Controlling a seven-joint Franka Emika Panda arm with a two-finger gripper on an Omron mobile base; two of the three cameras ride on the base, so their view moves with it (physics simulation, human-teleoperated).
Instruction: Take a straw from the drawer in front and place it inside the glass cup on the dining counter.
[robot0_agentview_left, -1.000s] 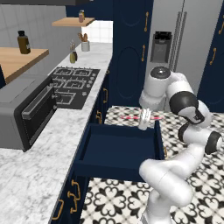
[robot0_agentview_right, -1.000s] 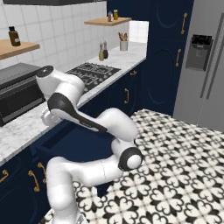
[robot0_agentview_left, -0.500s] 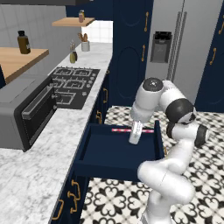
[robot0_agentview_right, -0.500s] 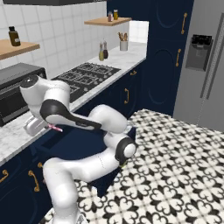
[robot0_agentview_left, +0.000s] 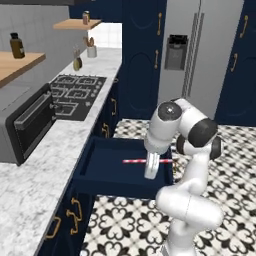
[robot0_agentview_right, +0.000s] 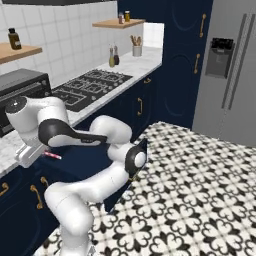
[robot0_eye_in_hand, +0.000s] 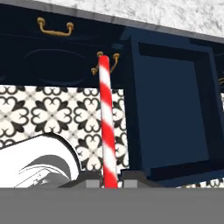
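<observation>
On the left, a marbled worktop (robot0_agentview_left: 35, 175) is carrying a microwave (robot0_agentview_left: 25, 127) and a stovetop (robot0_agentview_left: 75, 95). Right of it, the drawer (robot0_agentview_left: 107, 167) is standing pulled open, its dark inside showing nothing lying in it. Beside it the straw (robot0_agentview_left: 135, 161) is lying level, its long axis running left-right, one end pointing left toward the worktop. The gripper (robot0_agentview_left: 150, 167) is pinching the straw near its middle, jaws narrow. A fridge (robot0_agentview_left: 200, 50) is standing behind.

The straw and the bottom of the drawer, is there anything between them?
Nothing. In the hand view the straw, pinched in the gripper, hangs level beside the open drawer, with patterned floor tiles under it.
</observation>
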